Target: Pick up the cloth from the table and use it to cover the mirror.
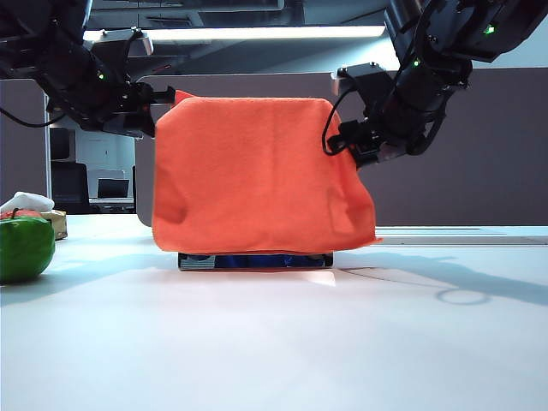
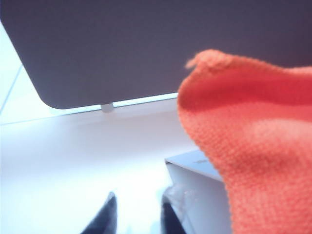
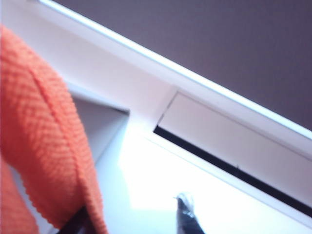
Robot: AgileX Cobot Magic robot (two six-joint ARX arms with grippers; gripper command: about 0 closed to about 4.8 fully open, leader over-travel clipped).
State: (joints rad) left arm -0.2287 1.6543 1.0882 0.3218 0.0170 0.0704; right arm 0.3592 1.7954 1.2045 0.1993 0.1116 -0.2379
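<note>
The table (image 1: 274, 342) is bare in front. Mid-table, the cloth (image 1: 257, 175) drapes the mirror (image 1: 255, 261), only its base strip showing: covering looks done, arms yet to retreat. Left gripper (image 2: 138, 214) and right gripper (image 3: 131, 217) flank its top corners, jaws apart, empty. No legible writing.

Left hand (image 2: 138, 214) and right hand (image 3: 131, 217) — raised, fingers parted.

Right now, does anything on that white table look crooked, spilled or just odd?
Slightly. The bright orange microfibre cloth hangs unevenly over the upright mirror: its right side bulges out past the dark base strip, its hem wavy. The left gripper and right gripper hover open beside its top corners. Nothing is spilled.
</note>
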